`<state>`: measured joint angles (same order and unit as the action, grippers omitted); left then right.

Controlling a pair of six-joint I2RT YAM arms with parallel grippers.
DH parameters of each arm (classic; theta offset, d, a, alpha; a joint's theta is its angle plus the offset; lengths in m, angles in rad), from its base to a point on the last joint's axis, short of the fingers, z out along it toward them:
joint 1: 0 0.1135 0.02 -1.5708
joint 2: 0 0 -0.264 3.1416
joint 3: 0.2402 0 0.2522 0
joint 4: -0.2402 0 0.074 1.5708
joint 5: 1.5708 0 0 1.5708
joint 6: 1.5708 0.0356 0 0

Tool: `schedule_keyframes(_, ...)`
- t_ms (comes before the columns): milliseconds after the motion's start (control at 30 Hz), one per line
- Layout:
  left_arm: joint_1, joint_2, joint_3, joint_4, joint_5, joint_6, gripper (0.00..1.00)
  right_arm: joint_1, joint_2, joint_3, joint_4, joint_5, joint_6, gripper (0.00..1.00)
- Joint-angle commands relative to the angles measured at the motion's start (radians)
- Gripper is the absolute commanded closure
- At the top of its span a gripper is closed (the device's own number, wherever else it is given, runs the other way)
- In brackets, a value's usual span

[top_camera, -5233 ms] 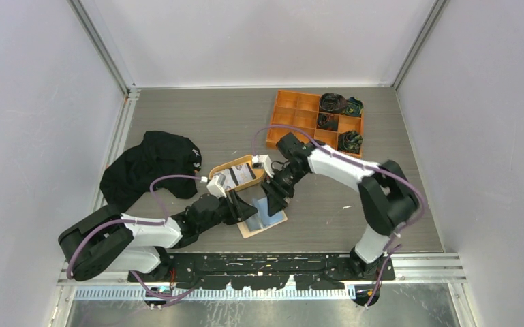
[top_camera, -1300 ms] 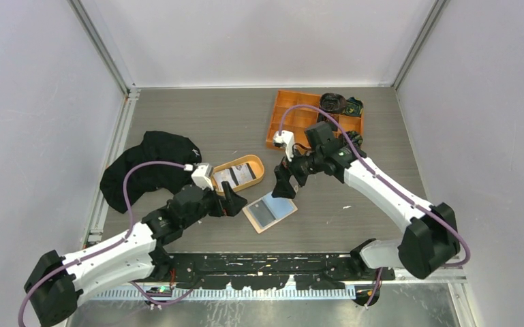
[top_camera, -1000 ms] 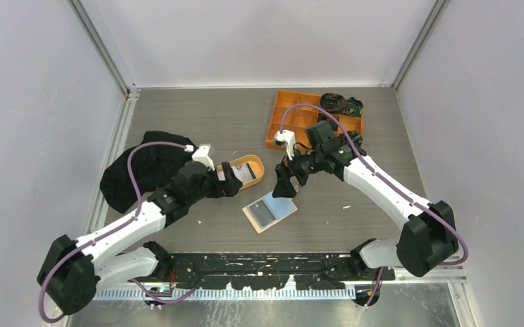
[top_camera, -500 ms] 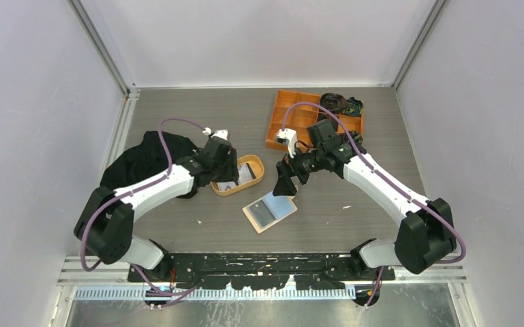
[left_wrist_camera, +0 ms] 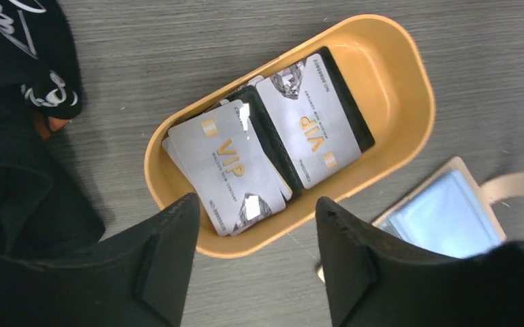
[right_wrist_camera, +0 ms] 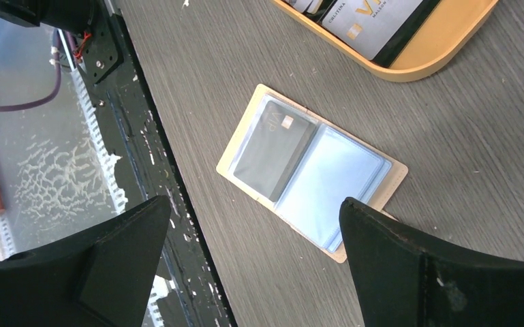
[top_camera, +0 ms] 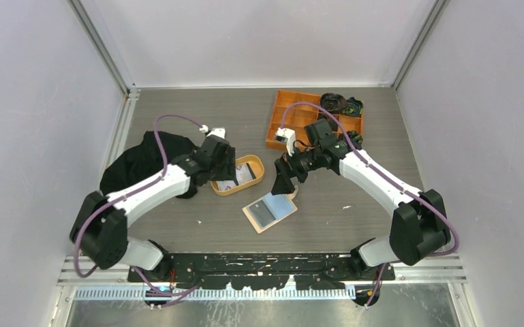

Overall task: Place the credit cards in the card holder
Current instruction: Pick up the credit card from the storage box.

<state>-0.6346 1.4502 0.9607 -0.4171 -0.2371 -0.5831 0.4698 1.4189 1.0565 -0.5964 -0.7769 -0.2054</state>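
Note:
The beige card holder (top_camera: 268,212) lies open on the table, also in the right wrist view (right_wrist_camera: 312,172) and the left wrist view (left_wrist_camera: 443,214). A dark card (right_wrist_camera: 276,144) sits in its left clear sleeve. Two light grey-white VIP cards (left_wrist_camera: 228,167) (left_wrist_camera: 310,129) lie on darker cards in the oval orange-tan tray (left_wrist_camera: 409,88). No blue card can be told apart. My left gripper (left_wrist_camera: 255,204) is open and empty above the tray's near edge (top_camera: 226,167). My right gripper (right_wrist_camera: 255,204) is open and empty above the holder's far side (top_camera: 281,185).
A black cloth (top_camera: 146,163) lies left of the tray, under my left arm. An orange compartment box (top_camera: 306,119) with dark items stands at the back right. The table's near edge with its black rail (right_wrist_camera: 109,102) runs just this side of the holder.
My left gripper has swung away from the holder, back and left, to above the tray. My right gripper has stayed over the holder. The holder has not moved in the last second.

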Motion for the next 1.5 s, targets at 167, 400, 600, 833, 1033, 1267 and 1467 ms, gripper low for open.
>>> schedule_keyframes(167,0.03,-0.338,-0.207,0.149,0.016,0.097,0.08,0.043,0.065,0.118,0.123,-0.051,0.073,0.0)
schedule_keyframes(400,0.089,-0.489,-0.386,0.262,0.109,0.02,0.04,0.131,0.241,0.339,0.119,0.054,0.147,0.01)
schedule_keyframes(600,0.092,-0.559,-0.482,0.37,0.192,-0.055,0.09,0.135,0.322,0.399,0.109,0.093,0.161,0.01)
schedule_keyframes(833,0.092,-0.605,-0.583,0.515,0.273,-0.135,0.12,0.136,0.369,0.451,0.098,0.123,0.179,0.0)
schedule_keyframes(1033,0.092,-0.579,-0.594,0.563,0.314,-0.163,0.12,0.139,0.342,0.41,0.155,0.165,0.203,0.01)
schedule_keyframes(1267,0.092,-0.527,-0.6,0.617,0.333,-0.202,0.12,0.166,0.309,0.38,0.21,0.185,0.204,0.01)
schedule_keyframes(1467,0.092,-0.51,-0.628,0.655,0.333,-0.243,0.12,0.198,0.279,0.365,0.281,0.204,0.243,0.0)
